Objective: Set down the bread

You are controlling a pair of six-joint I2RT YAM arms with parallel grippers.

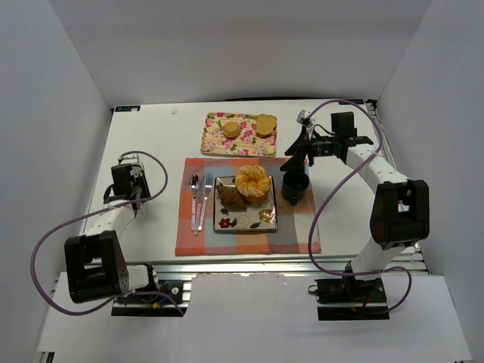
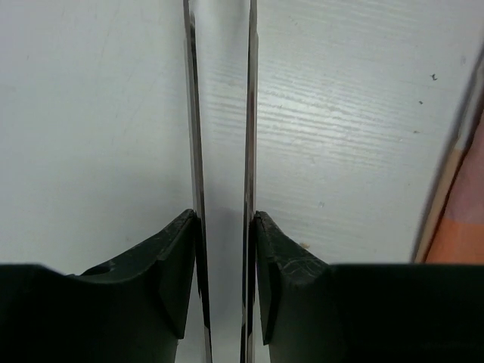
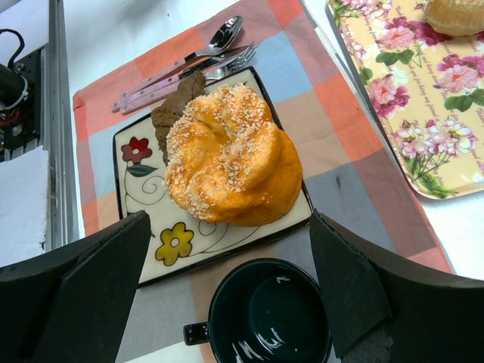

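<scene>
A golden braided sesame bread [image 1: 252, 182] lies on the square flowered plate [image 1: 227, 221], beside a darker brown piece of bread [image 1: 231, 199]. In the right wrist view the sesame bread [image 3: 231, 162] fills the plate's [image 3: 147, 246] right half, with the brown piece [image 3: 170, 113] behind it. My right gripper [image 1: 297, 157] is open and empty. It hangs above the black cup [image 1: 295, 187], just right of the plate; its own view [image 3: 231, 249] shows nothing between the jaws. My left gripper [image 1: 127, 168] moves low at the table's left, jaws nearly together and empty [image 2: 224, 219].
A floral tray [image 1: 219, 140] at the back holds two buns [image 1: 231, 128] [image 1: 266, 124]. A spoon [image 1: 194, 185] and fork [image 1: 206, 189] lie left of the plate on the checked placemat [image 1: 189, 238]. The empty cup [image 3: 268, 318] sits close under my right gripper.
</scene>
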